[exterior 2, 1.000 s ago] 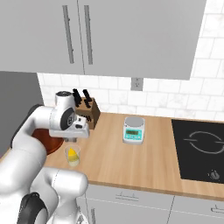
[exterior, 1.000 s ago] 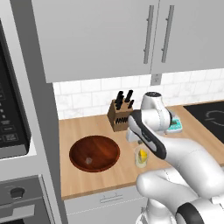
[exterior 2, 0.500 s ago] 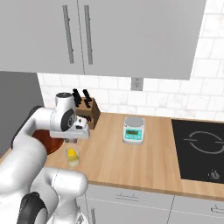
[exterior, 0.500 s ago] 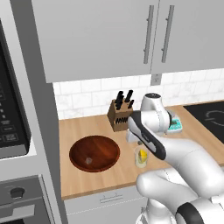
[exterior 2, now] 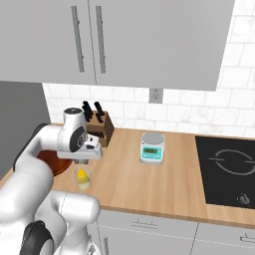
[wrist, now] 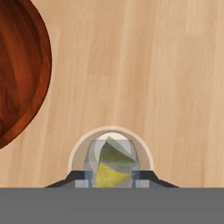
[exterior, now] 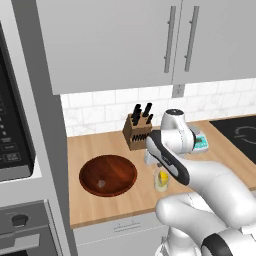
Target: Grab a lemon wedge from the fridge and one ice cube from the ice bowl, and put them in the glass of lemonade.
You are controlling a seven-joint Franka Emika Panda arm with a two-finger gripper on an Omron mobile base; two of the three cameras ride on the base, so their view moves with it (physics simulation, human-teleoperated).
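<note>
The glass of lemonade (exterior: 161, 183) stands on the wooden counter just right of the ice bowl (exterior: 107, 174), a wide reddish-brown wooden bowl with one small pale ice cube (exterior: 101, 183) in it. My gripper (exterior: 159, 169) hangs straight over the glass, pointing down. In the hand view the gripper (wrist: 112, 178) is shut on an ice cube above the lemon wedge (wrist: 111, 171), which sits inside the round rim of the glass (wrist: 78, 148). From the right, the lemon wedge (exterior 2: 83, 175) shows at the top of the glass (exterior 2: 82, 182) under the gripper (exterior 2: 83, 168). The fridge is out of view.
A knife block (exterior: 137, 131) stands against the tiled wall behind the glass. A small kitchen scale (exterior 2: 152, 148) sits to the right, and a black cooktop (exterior 2: 226, 169) beyond it. Grey wall cabinets (exterior: 150, 40) hang overhead. An oven column (exterior: 20, 150) closes the left side.
</note>
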